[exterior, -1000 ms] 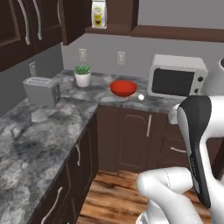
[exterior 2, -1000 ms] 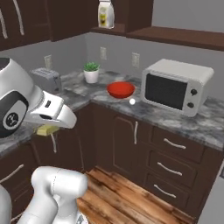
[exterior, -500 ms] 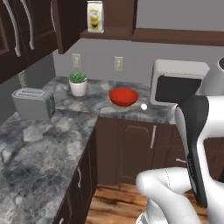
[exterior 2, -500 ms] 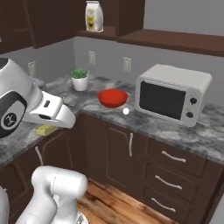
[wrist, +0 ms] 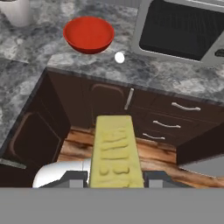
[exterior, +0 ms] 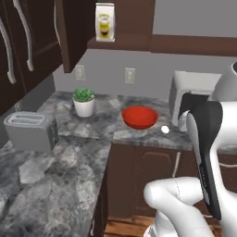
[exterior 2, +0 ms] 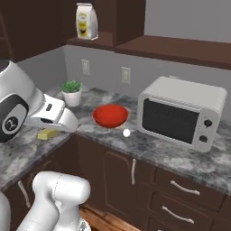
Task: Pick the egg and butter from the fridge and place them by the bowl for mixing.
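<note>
Gripper [wrist: 116, 180] clenched on the butter [wrist: 116, 153], a yellow stick poking out lengthwise between the fingertips in the hand view, its far end aimed at the counter. In the right base view the butter [exterior 2: 48, 134] peeks out as a yellow bit under the white hand, held up over the corner of the counter. The hand looks down over dark brown cabinet doors and drawers [wrist: 170, 120] and a strip of wood floor [wrist: 153, 151] directly below the stick.

Ahead of the gripper, past the counter edge, sits the bowl [wrist: 89, 34], red and glossy, on the grey marbled counter [wrist: 35, 48]. The egg [wrist: 119, 57] is a small white ball just beside the bowl, between it and the microwave [wrist: 183, 28], closer to the gripper than the bowl, not touching either. From the left base view the egg [exterior: 165, 130] lies by the bowl [exterior: 139, 117] near the counter's front edge.

Further off on the bowl's far side stands a white plant pot [exterior: 84, 102]. A toaster [exterior: 30, 131] sits well apart on the side run of counter. A yellow-labelled bag [exterior 2: 86, 21] stands on the shelf above.
</note>
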